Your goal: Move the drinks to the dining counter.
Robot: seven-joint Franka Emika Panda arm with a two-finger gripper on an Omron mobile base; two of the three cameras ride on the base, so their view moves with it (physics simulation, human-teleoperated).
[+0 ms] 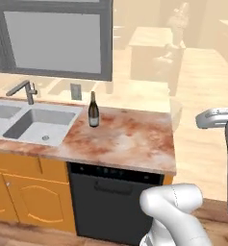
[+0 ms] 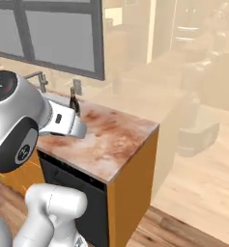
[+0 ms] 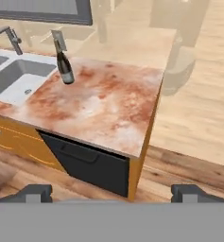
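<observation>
On the reddish marble sink counter point(image 1: 130, 139), one dark glass wine bottle point(image 1: 93, 111) stands upright; your empty, wide-open gripper point(image 3: 111, 193) must approach before grasping.

Open marble top with one bottle standing near the sink

The marble counter point(image 1: 130, 139) is lying bare across its middle and right end, leaving a wide approach from the front and right edges. The wine bottle point(image 1: 93, 110) is standing upright alone by the steel sink point(image 1: 38, 126), with the faucet point(image 1: 24, 90) rising well to its left and the window frame point(image 1: 53, 38) closing off the back.
</observation>
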